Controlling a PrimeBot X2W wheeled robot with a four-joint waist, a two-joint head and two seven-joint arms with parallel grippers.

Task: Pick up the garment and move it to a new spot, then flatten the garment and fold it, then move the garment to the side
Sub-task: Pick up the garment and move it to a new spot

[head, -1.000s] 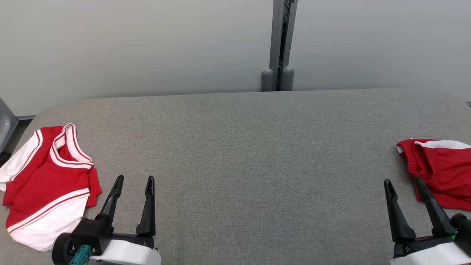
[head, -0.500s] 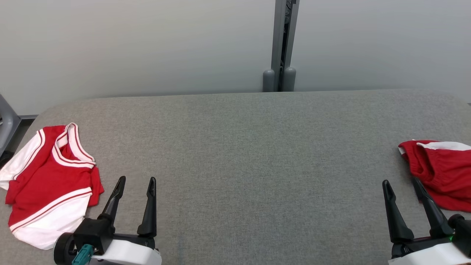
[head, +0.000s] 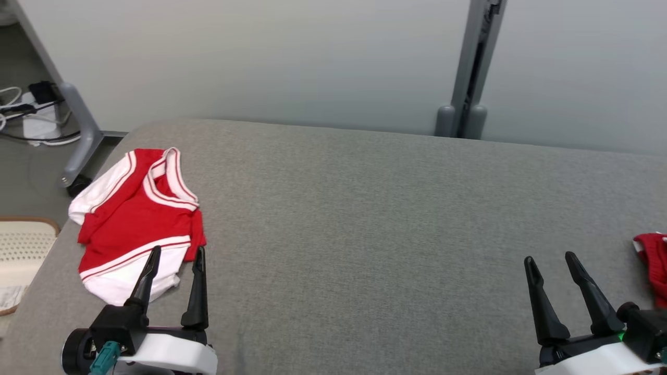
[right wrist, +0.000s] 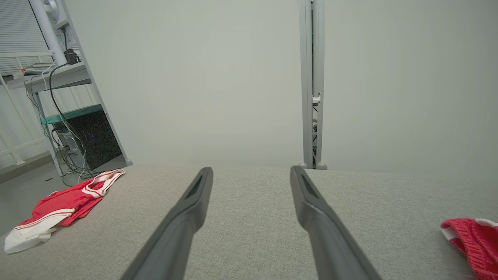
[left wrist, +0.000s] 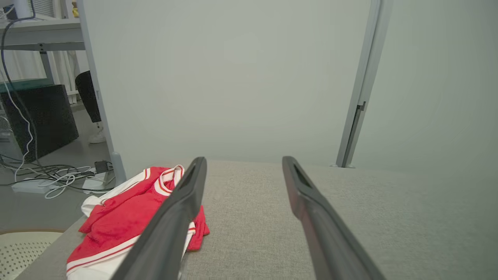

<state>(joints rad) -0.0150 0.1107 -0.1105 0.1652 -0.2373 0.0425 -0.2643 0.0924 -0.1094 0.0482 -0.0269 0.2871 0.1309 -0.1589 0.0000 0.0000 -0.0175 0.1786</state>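
Note:
A crumpled red and white garment (head: 138, 219) lies at the left end of the grey padded table (head: 365, 208). My left gripper (head: 177, 250) hovers open just in front of its white hem, nothing between the fingers. The left wrist view has the garment (left wrist: 128, 214) partly behind the left finger of that gripper (left wrist: 244, 159). My right gripper (head: 549, 257) stands open over bare table at the lower right. A second red garment (head: 651, 260) pokes in at the right edge, apart from it. In the right wrist view both garments (right wrist: 58, 210) (right wrist: 472, 237) flank the open right gripper (right wrist: 252, 168).
A pale partition wall with a grey post (head: 469, 78) runs behind the table. On the floor left of the table are cables (head: 26, 114), a partition foot with a caster (head: 78, 156) and a cream perforated basket (head: 21, 245). A dark computer tower (left wrist: 39, 116) stands further left.
The head camera has turned left, so the whole picture has slid right. Both garments lie as before on the table. Both grippers stay open.

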